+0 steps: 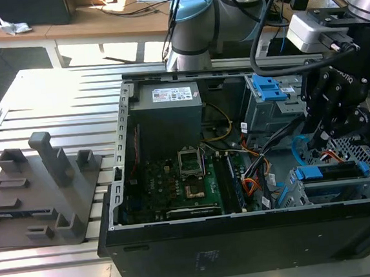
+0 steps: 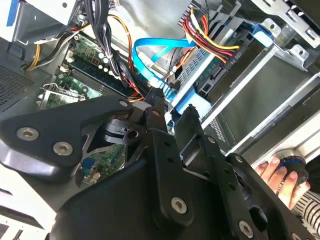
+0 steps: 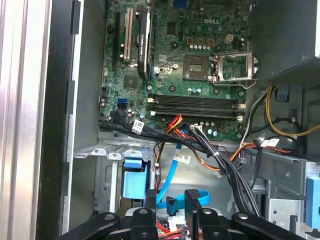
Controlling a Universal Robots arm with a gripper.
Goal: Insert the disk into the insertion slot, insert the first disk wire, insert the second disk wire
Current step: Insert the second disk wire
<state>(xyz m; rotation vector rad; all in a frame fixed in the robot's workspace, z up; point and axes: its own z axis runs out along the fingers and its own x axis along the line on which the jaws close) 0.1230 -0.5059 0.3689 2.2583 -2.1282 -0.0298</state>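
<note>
Inside the open computer case (image 1: pixel 181 242), at the exterior view's right, your claw (image 2: pixel 170 107) hangs low over the insertion slot (image 1: pixel 364 191). The disk (image 1: pixel 334 172) already sits there, blue carrier edge showing. Between the parted fingers (image 3: pixel 192 200) lies the second disk wire (image 2: pixel 150 55), its plug at the tips; you cannot tell if it is pinched or merely straddled. The first disk wire (image 2: pixel 210 42) reaches the disk's rear. Claw linkage hides the sockets. A hand (image 2: pixel 277 175) shows at the frame edge, cut off.
</note>
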